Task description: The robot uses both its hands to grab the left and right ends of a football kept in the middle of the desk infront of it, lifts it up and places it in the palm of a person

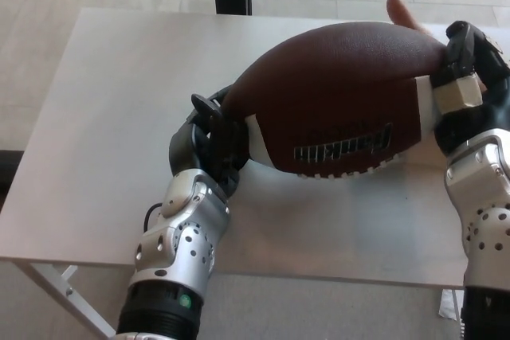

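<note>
Person's hand [402, 13], upper right of frame: only fingertips show, rest hidden behind football [335, 101]. Left hand [211, 145], centre-left: fingers partly tucked behind ball's left end, contact unclear. Right hand [466, 89] cut off by right edge; its grip side hidden. Lettering on ball too blurred to read. Desk [119, 117] far right corner off frame.
</note>
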### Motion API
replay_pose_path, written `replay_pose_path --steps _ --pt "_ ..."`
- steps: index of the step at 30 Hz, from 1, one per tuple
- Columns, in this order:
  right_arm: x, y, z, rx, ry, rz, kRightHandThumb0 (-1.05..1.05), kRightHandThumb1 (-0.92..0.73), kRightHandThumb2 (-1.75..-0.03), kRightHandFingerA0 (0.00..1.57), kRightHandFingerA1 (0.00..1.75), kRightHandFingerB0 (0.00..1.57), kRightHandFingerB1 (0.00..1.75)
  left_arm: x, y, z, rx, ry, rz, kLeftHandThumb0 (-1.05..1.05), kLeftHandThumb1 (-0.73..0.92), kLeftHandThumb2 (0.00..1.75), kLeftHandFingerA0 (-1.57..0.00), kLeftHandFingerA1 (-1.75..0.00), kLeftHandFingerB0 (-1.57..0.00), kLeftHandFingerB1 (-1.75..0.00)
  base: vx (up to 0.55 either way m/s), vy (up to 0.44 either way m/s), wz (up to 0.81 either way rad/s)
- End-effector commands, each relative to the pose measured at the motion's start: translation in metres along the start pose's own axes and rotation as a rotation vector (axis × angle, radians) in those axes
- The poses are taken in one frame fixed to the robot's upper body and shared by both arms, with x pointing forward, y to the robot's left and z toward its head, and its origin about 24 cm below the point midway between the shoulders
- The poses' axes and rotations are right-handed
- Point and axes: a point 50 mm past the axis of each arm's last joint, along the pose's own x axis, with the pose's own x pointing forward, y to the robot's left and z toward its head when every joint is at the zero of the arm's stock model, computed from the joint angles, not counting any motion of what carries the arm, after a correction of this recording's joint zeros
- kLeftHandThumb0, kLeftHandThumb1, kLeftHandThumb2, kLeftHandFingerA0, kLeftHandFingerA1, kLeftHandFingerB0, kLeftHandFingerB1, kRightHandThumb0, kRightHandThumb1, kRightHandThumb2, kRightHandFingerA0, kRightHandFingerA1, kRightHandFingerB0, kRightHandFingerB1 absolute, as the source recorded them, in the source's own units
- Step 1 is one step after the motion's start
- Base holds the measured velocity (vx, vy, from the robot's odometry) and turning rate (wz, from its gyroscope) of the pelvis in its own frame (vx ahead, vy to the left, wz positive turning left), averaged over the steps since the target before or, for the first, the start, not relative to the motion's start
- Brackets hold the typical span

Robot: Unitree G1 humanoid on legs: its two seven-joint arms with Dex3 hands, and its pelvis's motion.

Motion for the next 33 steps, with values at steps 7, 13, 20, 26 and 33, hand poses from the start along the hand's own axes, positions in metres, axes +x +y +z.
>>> replay_pose_path --steps 7,13,20,26,33 --pt "-0.021 0.072 -0.032 0.178 0.224 0.188 -0.33 -0.79 -0.81 1.06 1.68 0.74 1.43 -0.021 -0.106 -0.019 -0.196 0.151 -0.416 -0.82 0.79 1.37 -1.46 -1.63 -1.23 -1.52 0.00 0.000 0.00" --pt "-0.022 0.067 -0.028 0.177 0.214 0.179 -0.33 -0.79 -0.81 1.06 1.68 0.74 1.43 -0.023 -0.111 -0.024 -0.198 0.165 -0.423 -0.82 0.79 1.37 -1.46 -1.63 -1.23 -1.52 0.00 0.000 0.00" --pt "-0.021 0.065 -0.022 0.181 0.200 0.178 -0.33 -0.79 -0.81 1.06 1.68 0.74 1.43 -0.023 -0.117 -0.024 -0.196 0.169 -0.435 -0.82 0.79 1.37 -1.46 -1.63 -1.23 -1.52 0.00 0.000 0.00" --pt "-0.020 0.064 -0.022 0.181 0.202 0.175 -0.33 -0.79 -0.81 1.06 1.68 0.74 1.43 -0.023 -0.117 -0.026 -0.198 0.173 -0.433 -0.82 0.79 1.37 -1.46 -1.63 -1.23 -1.52 0.00 0.000 0.00" --pt "-0.022 0.064 -0.020 0.180 0.195 0.174 -0.33 -0.79 -0.81 1.06 1.68 0.74 1.43 -0.025 -0.119 -0.026 -0.199 0.175 -0.440 -0.82 0.79 1.37 -1.46 -1.63 -1.23 -1.52 0.00 0.000 0.00"
